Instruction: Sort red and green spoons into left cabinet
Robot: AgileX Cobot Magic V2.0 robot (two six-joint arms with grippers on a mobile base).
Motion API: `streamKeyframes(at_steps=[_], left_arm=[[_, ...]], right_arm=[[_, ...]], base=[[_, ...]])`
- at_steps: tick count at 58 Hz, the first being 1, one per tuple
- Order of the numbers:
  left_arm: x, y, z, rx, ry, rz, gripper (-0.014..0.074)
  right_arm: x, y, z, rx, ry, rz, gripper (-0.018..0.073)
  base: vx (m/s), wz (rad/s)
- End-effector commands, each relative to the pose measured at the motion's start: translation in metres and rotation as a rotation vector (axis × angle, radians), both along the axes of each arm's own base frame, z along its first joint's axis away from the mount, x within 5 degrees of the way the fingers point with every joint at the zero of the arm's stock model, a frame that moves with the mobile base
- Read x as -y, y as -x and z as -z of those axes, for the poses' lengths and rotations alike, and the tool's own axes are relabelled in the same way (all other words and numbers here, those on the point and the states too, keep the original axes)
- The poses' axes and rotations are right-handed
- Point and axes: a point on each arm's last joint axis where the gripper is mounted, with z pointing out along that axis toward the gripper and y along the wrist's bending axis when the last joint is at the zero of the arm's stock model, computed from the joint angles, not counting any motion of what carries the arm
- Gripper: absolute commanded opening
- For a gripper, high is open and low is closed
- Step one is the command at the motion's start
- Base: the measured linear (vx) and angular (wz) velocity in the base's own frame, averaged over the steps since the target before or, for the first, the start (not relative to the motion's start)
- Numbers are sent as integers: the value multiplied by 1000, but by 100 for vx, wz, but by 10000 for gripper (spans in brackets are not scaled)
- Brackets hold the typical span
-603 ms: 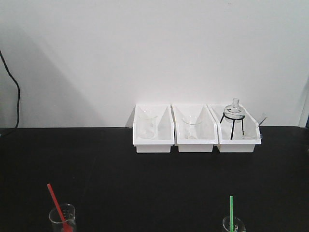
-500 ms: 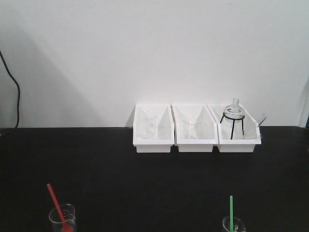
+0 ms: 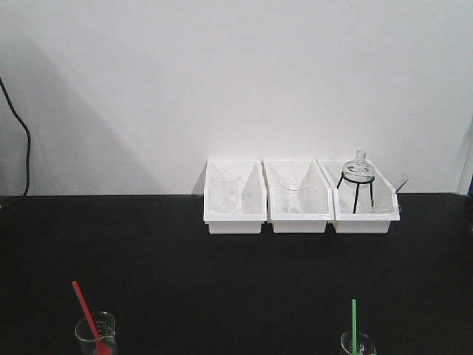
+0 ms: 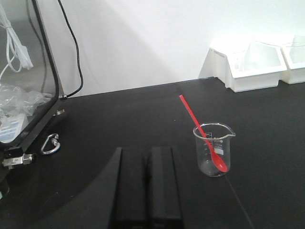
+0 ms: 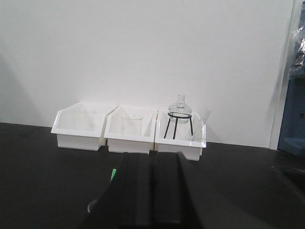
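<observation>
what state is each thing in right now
red spoon, leaning in the left beaker, bowl down
green spoon, upright in the right beaker
left claw, shut, empty
right claw, shut, empty
flask, upright on the tripod in a white bin

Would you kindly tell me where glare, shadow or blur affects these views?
Left wrist view: glare blows out the white bins; the red spoon in its beaker is crisp. Front view: soft shadow dims the wall at left. Right wrist view: slightly soft; the dark right claw hides most of the green spoon.
</observation>
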Motion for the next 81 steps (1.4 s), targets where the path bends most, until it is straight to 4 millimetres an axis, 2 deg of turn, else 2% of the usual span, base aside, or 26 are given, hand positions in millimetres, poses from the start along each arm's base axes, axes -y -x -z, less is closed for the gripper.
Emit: streamKeyframes(at_steps=[1,38,48,53,58,62,70,72,73,81], left_arm=[[0,1,-2,81,10,-2,-1],[0,1,-4,95,10,-3,-1],[-1,3,-16,225,28,-8,-1],[-1,5,-27,305,105,-2,-1],[-2,8,-41,378,197,14,-1],[-2,12,-55,404,233,24,-1],[-1,13,-90,348,223,25,-1],[-1,9,-97,310,223,23,-1],[0,-1,-123,282,220,20,-1],[0,-34,-161,215,197,11,-1]], right_arm=[[0,2,-6,90,5,5,-1],[0,3,-10,130,2,4,-1],[0,6,-19,230,-17,1,-1],[2,8,-25,252,-101,-11,-1],[3,10,-37,256,-185,-26,-1],[2,13,-48,233,-176,-27,-1],[2,18,-87,179,-116,-18,-1],[2,16,-98,160,-97,-14,-1],[1,7,-122,113,-70,-8,-1],[-2,-22,-158,19,-30,-1,-1]], base=[[0,0],[0,0],[0,0],[0,0],[0,0],[0,0],[0,0],[0,0],[0,0],[0,0]])
